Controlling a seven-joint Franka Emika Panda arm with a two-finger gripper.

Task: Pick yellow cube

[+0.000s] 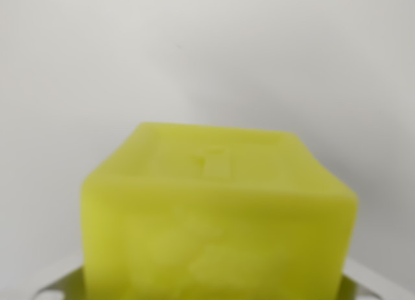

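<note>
Here, the blurred yellow cube (217, 216) fills the lower frame against a plain white surface (194, 54). Pale gripper (217, 288) parts flank its base; whether they clamp it cannot be determined.

Blurred yellow cube (217, 216) fills the lower frame.

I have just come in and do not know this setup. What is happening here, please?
This is the wrist view of a robot arm whose job is to pick a yellow cube. The yellow cube fills the lower middle of the picture, very close to the camera and blurred. Pale parts at the bottom corners, left and right of the cube, may belong to the gripper, but whether it is closed on the cube cannot be told. Behind is only a plain white surface.
</note>
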